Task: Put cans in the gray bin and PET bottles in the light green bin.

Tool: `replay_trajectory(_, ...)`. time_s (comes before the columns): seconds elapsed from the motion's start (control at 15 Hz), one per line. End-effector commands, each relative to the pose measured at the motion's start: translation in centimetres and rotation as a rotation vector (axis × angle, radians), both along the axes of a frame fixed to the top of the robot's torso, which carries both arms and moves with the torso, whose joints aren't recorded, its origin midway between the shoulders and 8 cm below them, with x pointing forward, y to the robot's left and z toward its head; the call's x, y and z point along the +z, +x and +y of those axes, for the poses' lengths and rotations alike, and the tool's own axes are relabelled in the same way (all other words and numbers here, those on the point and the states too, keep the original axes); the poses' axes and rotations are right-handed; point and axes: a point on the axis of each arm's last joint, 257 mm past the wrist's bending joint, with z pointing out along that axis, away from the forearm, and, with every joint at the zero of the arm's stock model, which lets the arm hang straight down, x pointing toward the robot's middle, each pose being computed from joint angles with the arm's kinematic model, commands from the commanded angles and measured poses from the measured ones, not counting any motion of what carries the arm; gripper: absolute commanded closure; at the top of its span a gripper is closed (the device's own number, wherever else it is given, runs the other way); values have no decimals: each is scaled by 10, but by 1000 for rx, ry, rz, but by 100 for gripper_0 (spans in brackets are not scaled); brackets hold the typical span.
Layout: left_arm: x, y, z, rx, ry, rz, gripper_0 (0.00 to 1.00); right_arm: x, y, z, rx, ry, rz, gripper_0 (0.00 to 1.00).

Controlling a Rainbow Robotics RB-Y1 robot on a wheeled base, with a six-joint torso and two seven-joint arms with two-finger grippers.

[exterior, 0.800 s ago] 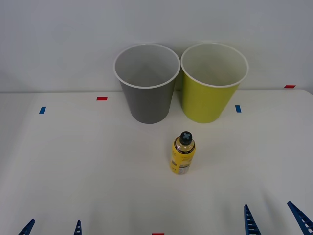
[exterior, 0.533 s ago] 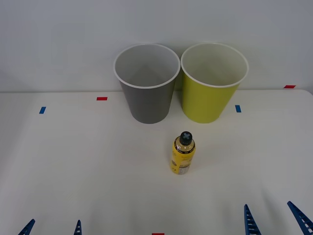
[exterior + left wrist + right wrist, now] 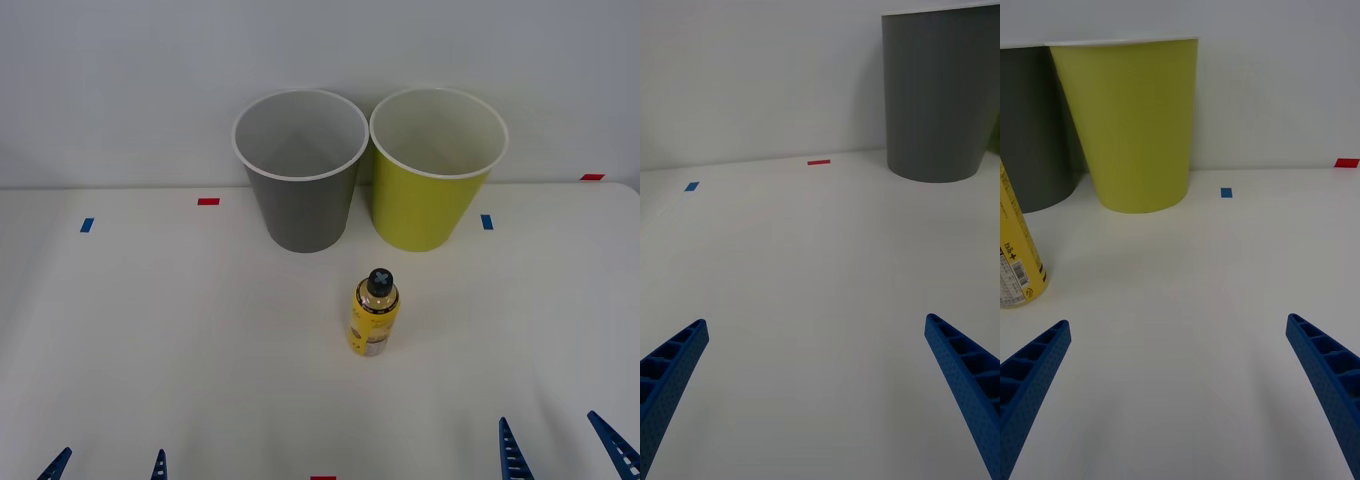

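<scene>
A small yellow PET bottle (image 3: 373, 316) with a black cap stands upright mid-table, in front of the two bins; its lower body shows in the right wrist view (image 3: 1016, 255). The gray bin (image 3: 300, 175) (image 3: 944, 97) and the light green bin (image 3: 434, 172) (image 3: 1131, 124) stand side by side at the back, touching, both empty as far as their insides show. My right gripper (image 3: 563, 448) (image 3: 1176, 390) is open at the near edge, right of the bottle. At the near left, my left gripper (image 3: 107, 467) (image 3: 816, 394) is open. No can is in sight.
Small red (image 3: 208, 201) and blue (image 3: 486, 221) tape marks dot the white table (image 3: 150, 330). A pale wall runs right behind the bins. There is open tabletop on both sides of the bottle.
</scene>
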Motion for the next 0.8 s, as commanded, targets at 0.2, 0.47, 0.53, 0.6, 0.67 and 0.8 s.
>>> replay_trajectory(0.2, 0, 0, 0, 0, 0, 0, 0, 0, 0, 0, 0, 0, 0, 0)
replay_trajectory(0.47, 0, 0, 0, 0, 0, 0, 0, 0, 0, 0, 0, 0, 0, 0)
replay_trajectory(0.53, 0, 0, 0, 0, 0, 0, 0, 0, 0, 0, 0, 0, 0, 0)
replay_trajectory(0.6, 0, 0, 0, 0, 0, 0, 0, 0, 0, 0, 0, 0, 0, 0)
replay_trajectory(0.67, 0, 0, 0, 0, 0, 0, 0, 0, 0, 0, 0, 0, 0, 0)
replay_trajectory(0.8, 0, 0, 0, 0, 0, 0, 0, 0, 0, 0, 0, 0, 0, 0)
